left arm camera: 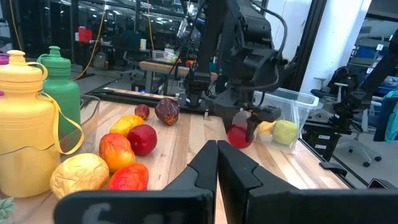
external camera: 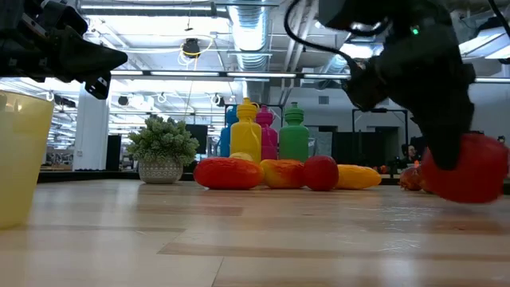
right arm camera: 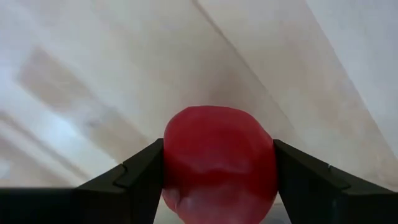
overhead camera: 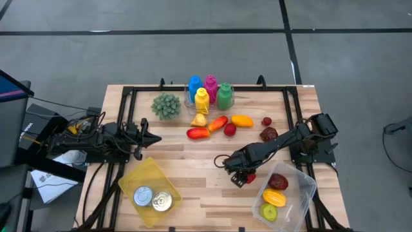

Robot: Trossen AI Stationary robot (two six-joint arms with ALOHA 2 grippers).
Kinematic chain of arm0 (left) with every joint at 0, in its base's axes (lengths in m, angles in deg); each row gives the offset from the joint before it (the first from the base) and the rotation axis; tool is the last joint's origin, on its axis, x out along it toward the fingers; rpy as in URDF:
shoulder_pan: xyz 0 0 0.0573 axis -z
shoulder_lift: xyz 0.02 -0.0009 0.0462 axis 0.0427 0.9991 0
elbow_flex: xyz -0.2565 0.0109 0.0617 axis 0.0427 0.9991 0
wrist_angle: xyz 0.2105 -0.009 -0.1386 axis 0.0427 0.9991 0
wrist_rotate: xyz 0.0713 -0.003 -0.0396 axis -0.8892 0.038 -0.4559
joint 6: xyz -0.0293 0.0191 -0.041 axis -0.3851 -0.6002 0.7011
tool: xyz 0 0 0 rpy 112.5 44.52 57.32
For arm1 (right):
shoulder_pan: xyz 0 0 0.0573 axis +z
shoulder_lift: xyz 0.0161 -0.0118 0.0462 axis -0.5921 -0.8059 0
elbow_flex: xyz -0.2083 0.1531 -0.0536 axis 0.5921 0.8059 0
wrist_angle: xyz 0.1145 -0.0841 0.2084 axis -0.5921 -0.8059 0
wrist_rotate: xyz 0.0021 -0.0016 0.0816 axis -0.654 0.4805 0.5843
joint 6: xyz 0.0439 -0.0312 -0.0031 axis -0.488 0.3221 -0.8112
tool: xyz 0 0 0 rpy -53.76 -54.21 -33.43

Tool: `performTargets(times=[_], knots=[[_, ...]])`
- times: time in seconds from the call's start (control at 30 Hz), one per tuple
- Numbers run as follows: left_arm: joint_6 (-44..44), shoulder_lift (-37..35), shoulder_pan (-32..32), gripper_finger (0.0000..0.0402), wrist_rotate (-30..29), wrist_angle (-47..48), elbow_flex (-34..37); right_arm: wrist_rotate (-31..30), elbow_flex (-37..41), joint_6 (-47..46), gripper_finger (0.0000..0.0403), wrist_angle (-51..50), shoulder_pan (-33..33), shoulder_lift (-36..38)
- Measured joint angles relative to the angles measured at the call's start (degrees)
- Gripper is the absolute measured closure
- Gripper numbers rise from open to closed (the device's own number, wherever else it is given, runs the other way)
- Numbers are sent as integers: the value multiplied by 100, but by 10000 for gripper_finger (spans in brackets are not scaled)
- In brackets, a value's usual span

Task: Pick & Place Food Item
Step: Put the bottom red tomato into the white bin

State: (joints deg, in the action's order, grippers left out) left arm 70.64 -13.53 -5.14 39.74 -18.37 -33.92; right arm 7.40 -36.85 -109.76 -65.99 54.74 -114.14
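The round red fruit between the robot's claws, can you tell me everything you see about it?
The round red fruit is smooth and glossy, like a plastic toy apple, with no stem showing. It sits low over the wooden table, whether touching it is unclear. The right gripper has a dark finger against each of its sides. It is beside the clear plastic bin, not in it.

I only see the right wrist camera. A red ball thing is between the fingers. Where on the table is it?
Observer: The red fruit in the right gripper is at the near right of the table, just beside the clear bin.
Operator: What's in that bin?
Observer: A dark red fruit, a yellow fruit and a green fruit.
Operator: What's the other arm doing?
Observer: The left gripper hangs shut over the left side, beyond a yellow bin holding two cans.
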Motion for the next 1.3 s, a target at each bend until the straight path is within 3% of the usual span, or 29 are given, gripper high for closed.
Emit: performTargets(times=[0.23,0.47,0.67,0.9,1.07,1.3], knots=[[-2,0,0,401,0,0,0,189,-869,447,147,79,1,73],[0,0,-2,401,0,1,0,666,-1715,817,147,1010,127,722],[-1,0,-2,401,0,0,0,913,-1888,300,147,2027,366,1468],[0,0,-2,401,0,2,0,519,-1886,-88,147,2228,826,2017],[-1,0,-2,401,0,0,0,417,-1888,-1060,147,1246,1355,2184],[-2,0,0,401,0,0,0,140,-1884,-2796,147,-1656,2437,2190]])
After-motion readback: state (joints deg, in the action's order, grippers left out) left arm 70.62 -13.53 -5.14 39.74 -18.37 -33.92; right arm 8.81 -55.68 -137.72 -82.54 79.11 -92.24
